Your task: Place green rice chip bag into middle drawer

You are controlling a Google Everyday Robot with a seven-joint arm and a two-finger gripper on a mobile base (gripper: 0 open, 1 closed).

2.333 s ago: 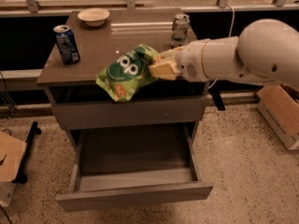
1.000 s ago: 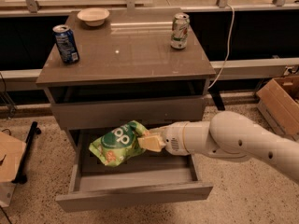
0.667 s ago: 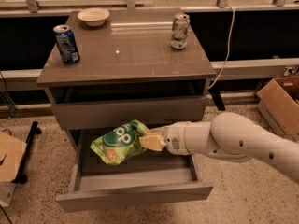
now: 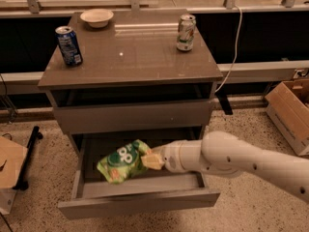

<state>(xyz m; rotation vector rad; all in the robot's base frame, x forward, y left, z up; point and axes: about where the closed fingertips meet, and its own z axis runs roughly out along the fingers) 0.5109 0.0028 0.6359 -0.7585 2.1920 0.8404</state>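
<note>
The green rice chip bag (image 4: pixel 121 161) hung over the left half of the open middle drawer (image 4: pixel 140 204), pinched at its right end by the tool (image 4: pixel 153 159), whose fingers were clamped on the crinkled edge. The robot's white arm (image 4: pixel 231 158) reached in from the right, level with the drawer's mouth and below the closed upper drawer front (image 4: pixel 133 116). Whether the bag's lower corner touched the drawer floor could not be told. On the counter (image 4: pixel 130 57) above stood a blue can (image 4: pixel 69 45), a green-and-white soda can (image 4: pixel 185 32) and a pale bowl (image 4: pixel 97 17), all well apart from the action; a cardboard box (image 4: pixel 289 112) sat on the floor at right. The work appeared to be at the placing step, carrying done and release not yet made. The next move likely called for lowering the bag onto the drawer floor, parting the fingers, and drawing the tool out clear of the low side walls.
</note>
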